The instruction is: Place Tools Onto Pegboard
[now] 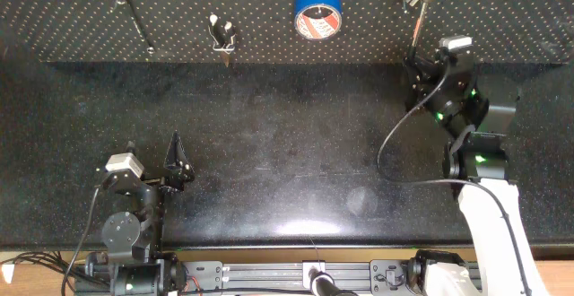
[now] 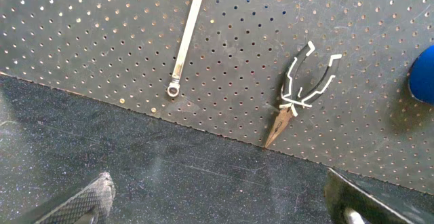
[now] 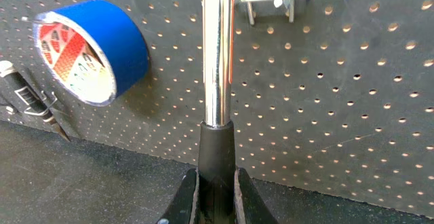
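Against the pegboard (image 1: 269, 18), right end effector (image 3: 217, 187) covers the hammer (image 3: 217, 47) grip.

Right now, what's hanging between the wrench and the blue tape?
The pliers hang on the pegboard between the wrench and the blue tape, seen in the top view.

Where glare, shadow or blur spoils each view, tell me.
Top view: a pale glare patch on the black table near the arm bases. Left wrist view: the left claw is out of focus. Right wrist view: bright streaks on the hammer shaft; the tape roll shadows the pegboard.
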Robot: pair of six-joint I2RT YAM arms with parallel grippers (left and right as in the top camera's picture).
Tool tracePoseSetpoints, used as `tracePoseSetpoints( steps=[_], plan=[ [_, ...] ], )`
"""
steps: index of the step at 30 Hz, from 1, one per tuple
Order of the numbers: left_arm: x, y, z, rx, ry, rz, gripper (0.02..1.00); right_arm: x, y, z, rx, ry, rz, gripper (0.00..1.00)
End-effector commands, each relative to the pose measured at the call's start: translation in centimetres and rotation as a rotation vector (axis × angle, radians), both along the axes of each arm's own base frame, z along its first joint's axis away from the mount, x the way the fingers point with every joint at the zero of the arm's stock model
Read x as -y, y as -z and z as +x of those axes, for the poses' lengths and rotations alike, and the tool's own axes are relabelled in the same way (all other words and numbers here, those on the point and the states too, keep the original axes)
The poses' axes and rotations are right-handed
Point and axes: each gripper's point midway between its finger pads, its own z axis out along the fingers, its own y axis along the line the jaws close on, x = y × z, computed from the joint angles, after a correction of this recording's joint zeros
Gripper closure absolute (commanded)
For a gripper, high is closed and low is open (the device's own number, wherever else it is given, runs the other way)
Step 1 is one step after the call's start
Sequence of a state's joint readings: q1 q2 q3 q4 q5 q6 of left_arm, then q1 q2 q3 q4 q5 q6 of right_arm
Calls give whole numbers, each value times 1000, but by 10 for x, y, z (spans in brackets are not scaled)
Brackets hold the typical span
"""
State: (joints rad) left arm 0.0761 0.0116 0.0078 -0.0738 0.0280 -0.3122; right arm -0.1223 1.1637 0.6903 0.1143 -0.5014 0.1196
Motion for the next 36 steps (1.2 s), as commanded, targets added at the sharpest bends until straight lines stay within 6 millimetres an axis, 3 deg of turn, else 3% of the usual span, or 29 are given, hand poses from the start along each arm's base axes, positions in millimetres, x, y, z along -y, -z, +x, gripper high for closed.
tracePoseSetpoints(
  steps=[1, 4, 5, 6, 8, 10, 12, 14, 16, 17, 21, 28, 29, 31, 32, 36],
  plan=[
    [1, 0, 0, 3, 9, 9, 25, -4, 2, 25, 15, -28, 20, 925],
    [1, 0, 0, 3, 9, 9, 25, -2, 18, 42, 23, -33, 24, 925],
    [1, 0, 0, 3, 9, 9, 25, -2, 22, 43, 13, -32, 26, 656],
    [1, 0, 0, 3, 9, 9, 25, -2, 27, 44, 1, -32, 27, 25],
    [1, 0, 0, 3, 9, 9, 25, -2, 25, 44, 6, -32, 26, 25],
    [1, 0, 0, 3, 9, 9, 25, -3, 7, 26, 83, -30, 15, 25],
    [1, 0, 0, 3, 9, 9, 25, -4, 5, -22, 164, -15, 2, 25],
    [1, 0, 0, 3, 9, 9, 25, -11, 1, -93, 324, -11, -20, 25],
    [1, 0, 0, 3, 9, 9, 25, -16, 3, -126, 384, -11, -29, 25],
    [1, 0, 0, 3, 9, 9, 25, -19, 24, -151, 331, -10, -22, 25],
    [1, 0, 0, 3, 9, 9, 25, -19, 59, -146, 260, -13, -10, 25],
    [1, 0, 0, 3, 9, 9, 25, -17, 57, -144, 288, -3, -17, 25],
    [1, 0, 0, 3, 9, 9, 27, -1, 58, -139, 349, 52, -216, 25],
    [1, 0, 0, 3, 9, 9, 25, 20, 60, -134, 384, 135, -452, 25],
    [1, 0, 0, 3, 9, 9, 25, 34, 63, -132, 355, 216, -486, 25],
    [1, 0, 0, 3, 9, 9, 25, 26, 57, -133, 386, 199, -484, 25]
  ],
)
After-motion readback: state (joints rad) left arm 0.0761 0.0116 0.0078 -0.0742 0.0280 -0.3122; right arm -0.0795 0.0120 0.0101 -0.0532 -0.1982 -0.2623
